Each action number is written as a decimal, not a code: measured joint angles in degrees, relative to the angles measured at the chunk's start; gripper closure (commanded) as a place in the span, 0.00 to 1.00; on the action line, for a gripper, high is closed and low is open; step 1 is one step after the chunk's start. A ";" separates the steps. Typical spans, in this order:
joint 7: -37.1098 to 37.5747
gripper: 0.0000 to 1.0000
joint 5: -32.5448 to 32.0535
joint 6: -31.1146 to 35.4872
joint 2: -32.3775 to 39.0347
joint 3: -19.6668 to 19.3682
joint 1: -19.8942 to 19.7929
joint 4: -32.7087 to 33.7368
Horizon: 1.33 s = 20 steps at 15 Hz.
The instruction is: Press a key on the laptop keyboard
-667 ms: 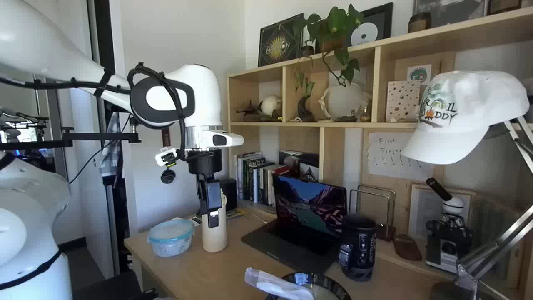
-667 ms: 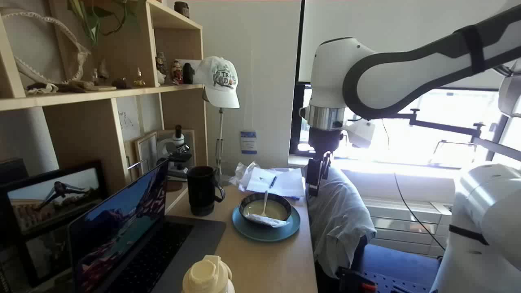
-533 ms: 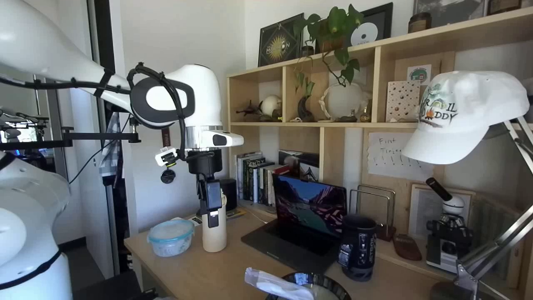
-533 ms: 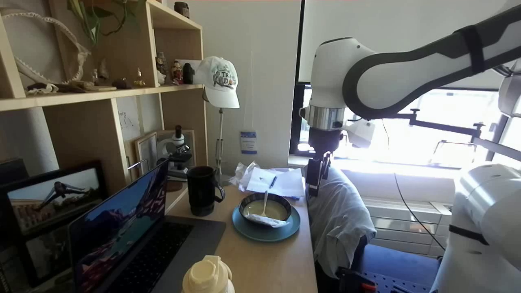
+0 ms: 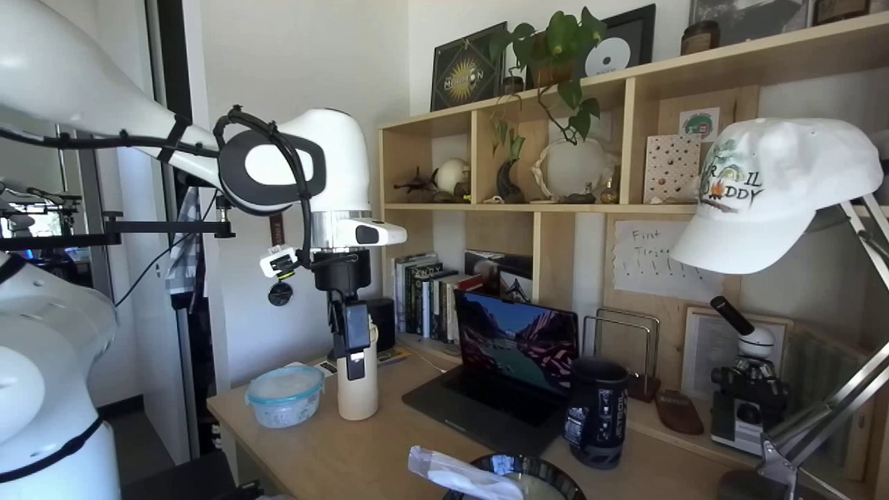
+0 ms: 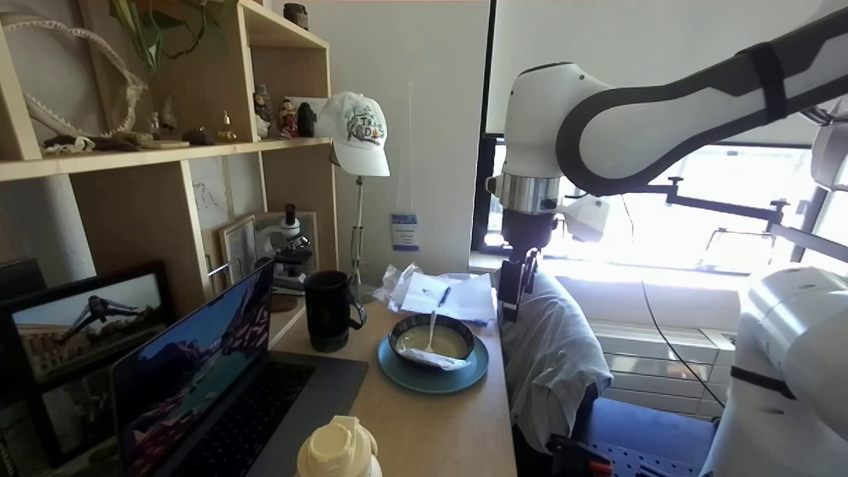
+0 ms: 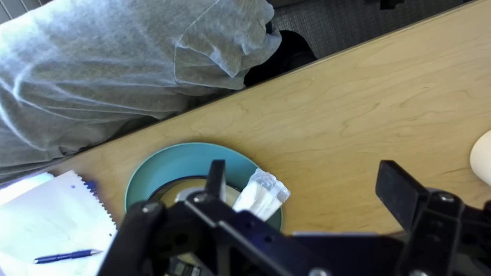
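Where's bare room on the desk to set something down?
The pale wooden desk is bare between the round teal plate, cream cylindrical bottle and open dark laptop, out to the desk edge. Crowded: the end with that plate, the black cylindrical mug and white paper sheets.

The desk (image 7: 356,119) is smooth wood — the laptop keyboard (image 6: 258,412) looks matt.

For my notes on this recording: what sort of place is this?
Probably a home office or study corner, though a workplace is possible: an open laptop on a wooden desk, a row of books, and a potted plant atop wooden shelves.
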 measured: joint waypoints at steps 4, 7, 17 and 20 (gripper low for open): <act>-1.70 0.00 0.00 7.95 5.81 0.02 2.46 1.02; -4.05 0.00 -0.07 18.30 14.45 0.58 5.40 4.06; -8.13 0.00 -7.67 32.52 42.98 5.83 11.53 23.30; -9.74 0.00 -9.31 33.28 47.66 6.12 13.02 27.82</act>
